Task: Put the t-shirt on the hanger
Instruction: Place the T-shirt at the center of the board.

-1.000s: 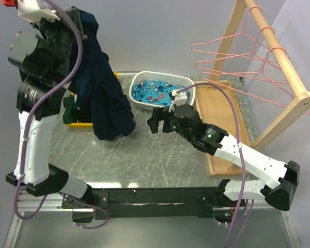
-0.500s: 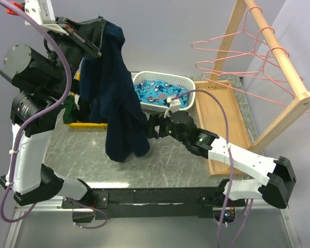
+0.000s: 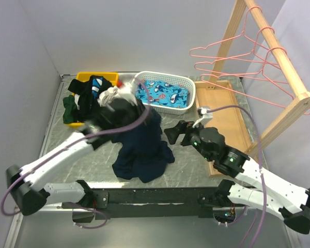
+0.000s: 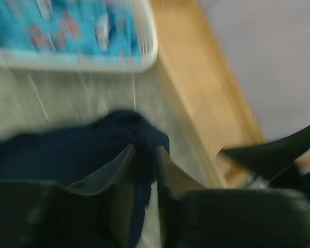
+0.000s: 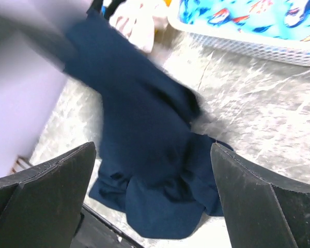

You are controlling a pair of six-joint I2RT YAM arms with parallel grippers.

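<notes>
The dark navy t-shirt lies bunched on the table, its top pulled up by my left gripper, which is blurred by motion. In the left wrist view my left gripper is opening on a fold of the t-shirt. My right gripper is open and empty just right of the shirt. In the right wrist view its fingers spread wide above the t-shirt. Several pink wire hangers hang on the wooden rack at the back right, far from both grippers.
A yellow bin with a clothes heap stands at the back left. A white basket holds whale-print fabric behind the shirt. The wooden rack and its flat base take the right side.
My left arm has swung down from high up, and the shirt it held in the air now rests bunched on the table. My right gripper has drawn back to the right.
</notes>
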